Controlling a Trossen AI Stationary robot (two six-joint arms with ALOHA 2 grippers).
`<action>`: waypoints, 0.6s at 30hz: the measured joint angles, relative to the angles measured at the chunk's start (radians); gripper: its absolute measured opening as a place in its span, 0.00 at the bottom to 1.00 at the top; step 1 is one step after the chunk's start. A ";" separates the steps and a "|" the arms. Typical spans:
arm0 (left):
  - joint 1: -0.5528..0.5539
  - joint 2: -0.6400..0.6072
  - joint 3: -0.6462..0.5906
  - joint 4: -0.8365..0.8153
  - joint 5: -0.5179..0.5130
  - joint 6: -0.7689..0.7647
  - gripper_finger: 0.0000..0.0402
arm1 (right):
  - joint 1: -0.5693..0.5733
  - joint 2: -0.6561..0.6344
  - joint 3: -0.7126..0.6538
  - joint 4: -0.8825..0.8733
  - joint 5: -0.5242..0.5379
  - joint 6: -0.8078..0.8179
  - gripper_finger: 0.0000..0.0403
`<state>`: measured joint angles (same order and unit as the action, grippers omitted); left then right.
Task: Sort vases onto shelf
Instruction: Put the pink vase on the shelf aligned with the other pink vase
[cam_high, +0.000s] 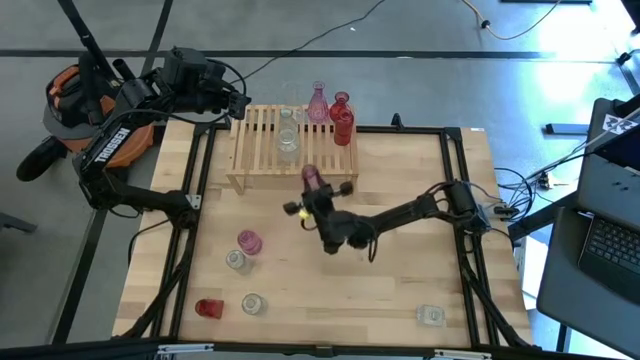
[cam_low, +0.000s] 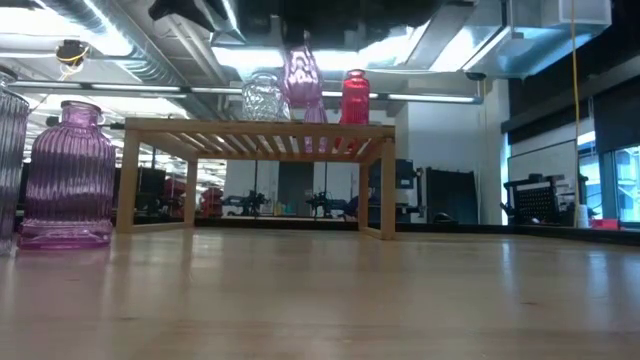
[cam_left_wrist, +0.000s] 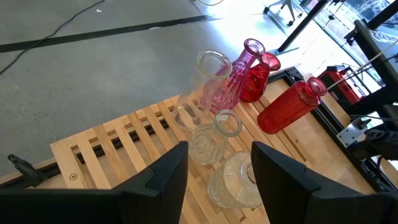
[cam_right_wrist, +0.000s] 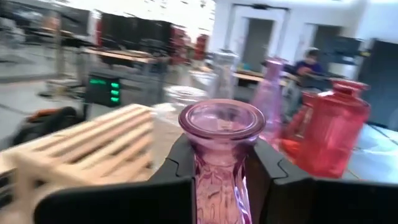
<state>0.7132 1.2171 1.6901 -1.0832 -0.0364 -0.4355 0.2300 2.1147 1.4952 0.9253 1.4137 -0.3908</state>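
The shelf (cam_high: 270, 150) stands at the table's far middle and carries three clear vases (cam_high: 288, 140), a pink vase (cam_high: 318, 103) and two red vases (cam_high: 342, 120). My right gripper (cam_high: 313, 192) is just in front of the shelf's near edge, shut on a pink vase (cam_right_wrist: 222, 124) that stands upright between its fingers. My left gripper (cam_left_wrist: 217, 180) hovers open above the shelf's far left part, with the clear vases (cam_left_wrist: 214, 140) below and beyond its fingers. It touches nothing. My right gripper pinches the pink vase's ribbed neck (cam_right_wrist: 221, 186), just below the flared mouth, between its two fingers (cam_right_wrist: 268, 167). The fingers come in level from the table's near right side, one on each side of the neck. The vase stays upright, mouth up, lifted clear of the table.
Loose vases stand on the table's near left: a pink one (cam_high: 248, 241), a clear one (cam_high: 236, 260), a squat red one (cam_high: 208, 308) and another clear one (cam_high: 252, 303). A further clear vase (cam_high: 430, 316) stands near right. The shelf's left slats (cam_high: 255, 135) are bare.
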 joint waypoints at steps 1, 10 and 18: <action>0.000 0.000 0.000 0.000 0.000 0.000 0.42 | -0.013 0.000 0.000 -0.001 0.009 0.000 0.12; 0.000 0.000 0.000 0.000 0.000 0.000 0.42 | -0.129 0.000 0.000 -0.011 -0.018 -0.004 0.12; 0.000 0.000 0.000 0.000 0.000 0.000 0.42 | -0.182 0.000 0.000 -0.040 -0.018 -0.005 0.12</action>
<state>0.7131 1.2171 1.6901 -1.0833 -0.0364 -0.4355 0.0482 2.1151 1.4948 0.8853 1.3956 -0.3957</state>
